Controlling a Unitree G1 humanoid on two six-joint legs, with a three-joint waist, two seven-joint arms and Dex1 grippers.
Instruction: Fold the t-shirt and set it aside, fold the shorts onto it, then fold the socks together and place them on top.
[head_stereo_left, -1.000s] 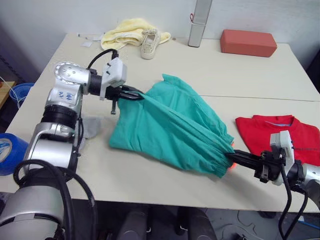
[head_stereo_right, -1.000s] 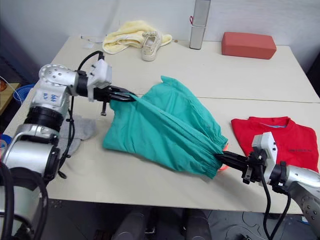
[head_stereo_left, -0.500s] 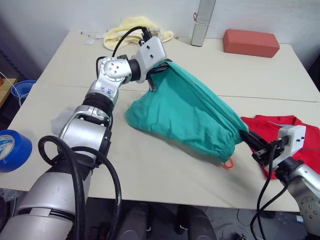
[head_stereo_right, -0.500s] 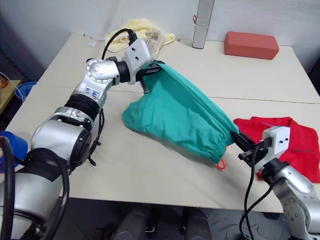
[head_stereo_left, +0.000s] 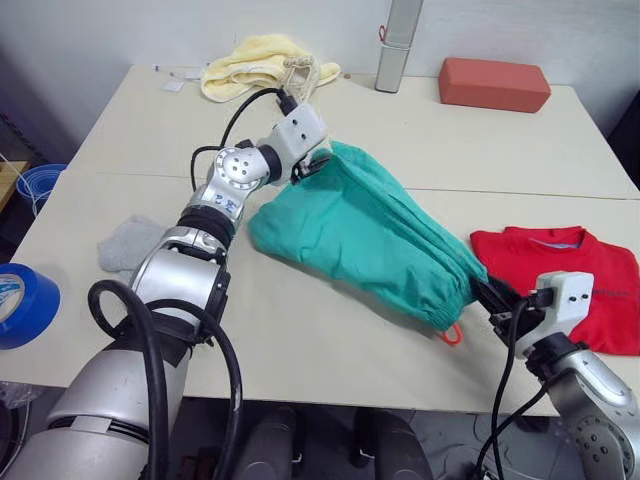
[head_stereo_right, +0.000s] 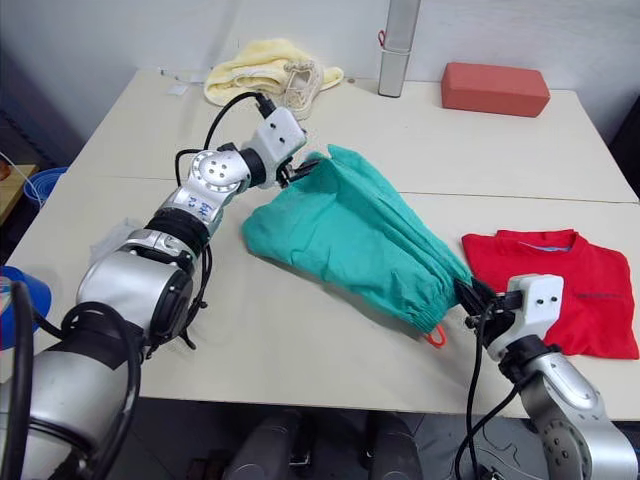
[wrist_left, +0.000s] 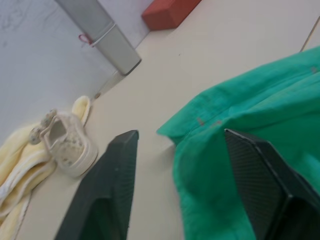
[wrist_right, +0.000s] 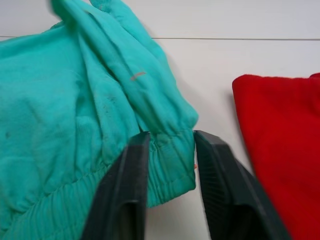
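Observation:
The teal-green shorts (head_stereo_left: 370, 230) lie crumpled on the table (head_stereo_left: 300, 350), running from the far middle toward the near right. Their orange drawstring (head_stereo_left: 452, 335) pokes out at the waistband. My left gripper (wrist_left: 182, 135) stands open wide around the shorts' far corner without pinching it. My right gripper (wrist_right: 172, 137) is open at the waistband, with the gathered edge lying between its fingers. The red t-shirt (head_stereo_left: 560, 280) lies folded at the right, just beyond the right gripper. One light grey sock (head_stereo_left: 130, 243) rests at the left, beside my left arm.
At the far edge are a pale yellow cloth (head_stereo_left: 245, 65) with a beige sneaker (head_stereo_left: 302, 72), a metal post (head_stereo_left: 395, 45) and a red block (head_stereo_left: 494, 84). A blue tape roll (head_stereo_left: 20, 305) sits at the near left corner.
Both grippers have opened and let go of the shorts. The shorts, held stretched between them before, have sunk onto the table. My left gripper has come down a little.

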